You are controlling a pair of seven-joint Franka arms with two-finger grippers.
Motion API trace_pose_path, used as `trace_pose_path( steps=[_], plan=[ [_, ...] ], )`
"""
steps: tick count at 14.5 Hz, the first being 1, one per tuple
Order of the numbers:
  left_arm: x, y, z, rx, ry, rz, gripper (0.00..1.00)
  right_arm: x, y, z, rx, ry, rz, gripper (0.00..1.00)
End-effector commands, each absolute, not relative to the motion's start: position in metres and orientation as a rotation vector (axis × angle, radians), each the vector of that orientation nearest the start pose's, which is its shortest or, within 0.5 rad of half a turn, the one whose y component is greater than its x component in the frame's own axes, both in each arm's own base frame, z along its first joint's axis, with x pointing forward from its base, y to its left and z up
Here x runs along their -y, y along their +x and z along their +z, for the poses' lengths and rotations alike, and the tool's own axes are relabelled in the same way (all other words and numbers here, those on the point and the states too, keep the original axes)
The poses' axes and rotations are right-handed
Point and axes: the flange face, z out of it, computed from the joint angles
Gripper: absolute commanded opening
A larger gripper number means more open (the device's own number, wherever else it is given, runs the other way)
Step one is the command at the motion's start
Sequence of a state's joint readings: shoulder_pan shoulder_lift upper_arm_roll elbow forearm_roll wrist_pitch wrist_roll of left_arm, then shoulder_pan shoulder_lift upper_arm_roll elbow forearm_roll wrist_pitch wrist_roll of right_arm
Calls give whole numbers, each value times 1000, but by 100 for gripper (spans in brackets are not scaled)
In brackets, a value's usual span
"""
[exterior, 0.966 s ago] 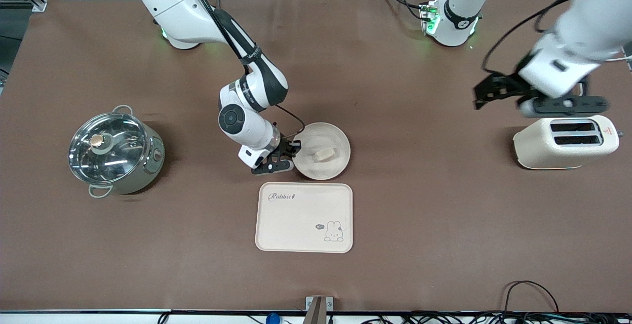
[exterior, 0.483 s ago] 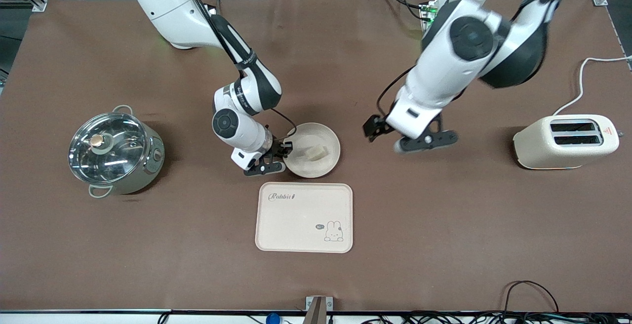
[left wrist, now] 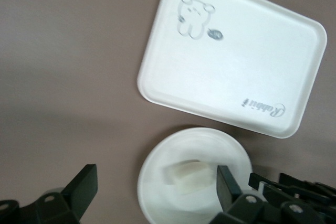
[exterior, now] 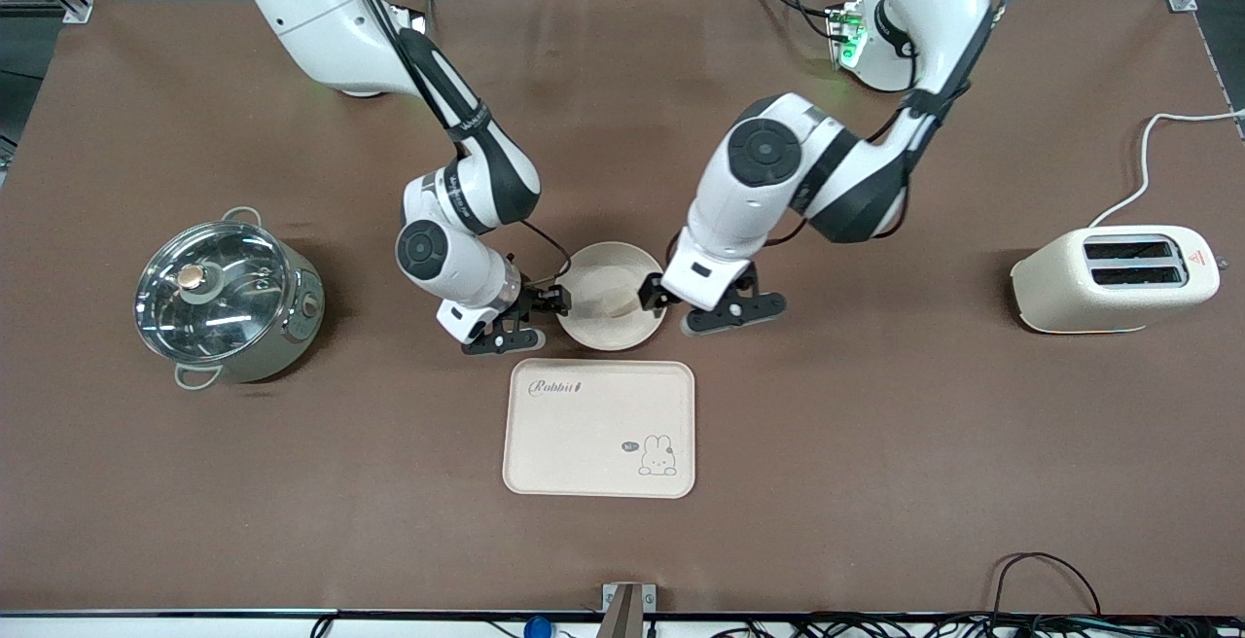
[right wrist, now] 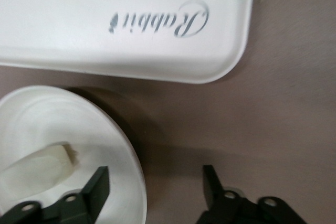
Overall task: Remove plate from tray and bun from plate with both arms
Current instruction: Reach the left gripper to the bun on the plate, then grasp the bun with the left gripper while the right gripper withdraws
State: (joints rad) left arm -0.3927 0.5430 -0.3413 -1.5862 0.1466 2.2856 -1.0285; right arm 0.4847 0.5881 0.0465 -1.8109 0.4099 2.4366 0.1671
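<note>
Mid-table, off the tray (exterior: 599, 429), the plate (exterior: 593, 325) carries the bun (exterior: 617, 302), a light, soft piece best pinched across its sides, between the open-fingered right gripper (exterior: 530, 319) and spread-jawed left gripper (exterior: 689, 308).

Bun (exterior: 616, 302) on plate (exterior: 593, 325), frame centre. Plate on tabletop (exterior: 875, 443), just above tray (exterior: 599, 428), apart from it. Pot (exterior: 228, 298) at frame's left-centre. Toaster (exterior: 1115, 277) at frame's right-centre. Tray lower centre.
</note>
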Motion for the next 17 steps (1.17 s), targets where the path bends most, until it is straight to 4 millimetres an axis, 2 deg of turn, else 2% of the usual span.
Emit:
trace_pose_path(
  steps=[1, 4, 6, 8, 10, 12, 14, 16, 17],
  plan=[
    [475, 538, 326, 476, -3310, -172, 100, -292, 587, 286, 4, -2833, 87, 100],
    [500, 518, 288, 426, -3281, -247, 100, -240, 607, 355, -44, -2856, 77, 100],
    [510, 512, 264, 440, -3303, -271, 100, -199, 621, 398, -34, -2941, 39, 100],
    [525, 498, 245, 408, -3326, -253, 100, -159, 632, 439, -22, -3045, 5, 100],
    [534, 485, 228, 350, -3318, -253, 100, -118, 626, 489, -83, -3069, 3, 100],
    [533, 482, 219, 341, -3297, -279, 100, -77, 617, 526, -164, -3060, -32, 100],
    [533, 479, 205, 334, -3277, -298, 99, -62, 612, 560, -186, -3044, -106, 100],
    [530, 481, 198, 352, -3281, -311, 96, -49, 608, 580, -212, -3057, -49, 100],
    [530, 481, 198, 351, -3281, -312, 92, -45, 606, 581, -223, -3059, -10, 100]
  ],
)
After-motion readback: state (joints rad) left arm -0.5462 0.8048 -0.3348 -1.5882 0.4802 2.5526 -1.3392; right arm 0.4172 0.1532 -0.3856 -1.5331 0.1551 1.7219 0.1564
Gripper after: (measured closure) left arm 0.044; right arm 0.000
